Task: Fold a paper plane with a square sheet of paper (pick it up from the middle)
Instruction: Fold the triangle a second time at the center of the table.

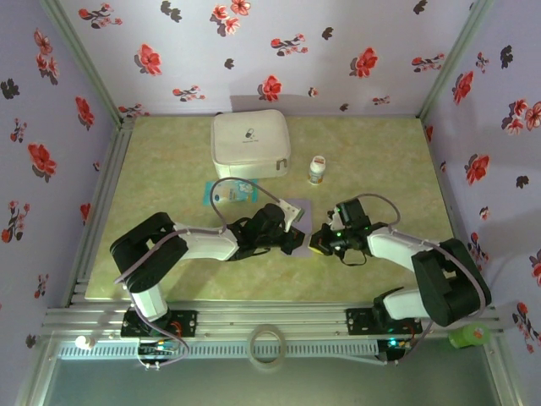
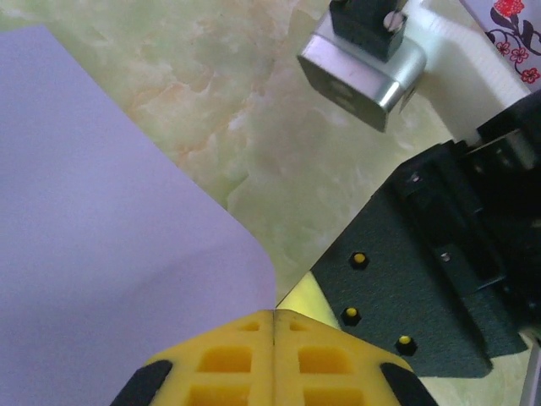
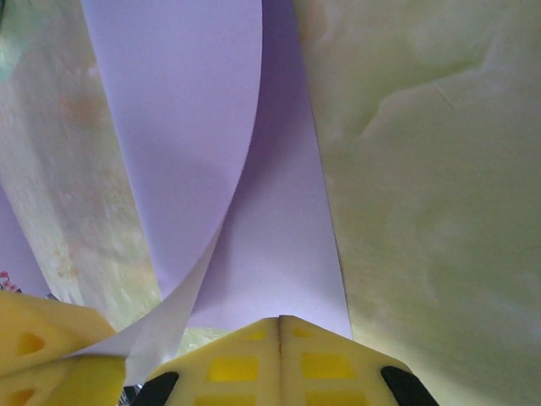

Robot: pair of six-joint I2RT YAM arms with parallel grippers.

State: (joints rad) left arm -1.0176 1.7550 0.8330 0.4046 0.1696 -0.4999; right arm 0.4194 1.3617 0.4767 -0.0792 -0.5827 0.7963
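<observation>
Right gripper (image 3: 280, 321), clenched shut, meets the near edge of the square sheet of paper (image 3: 287, 245), which lies mid-way across the table (image 1: 169, 161); whether it grips is unclear. Left gripper (image 2: 273, 315), just beside, pinches the sheet's curled-up corner.

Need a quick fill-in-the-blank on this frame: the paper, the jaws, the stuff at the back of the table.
1. The square sheet of paper is ___ in colour.
2. The left gripper and the right gripper both have their jaws ___.
3. In the top view, the small bottle stands to the ___ of the white zip case.
Missing words: lavender; shut; right.
</observation>
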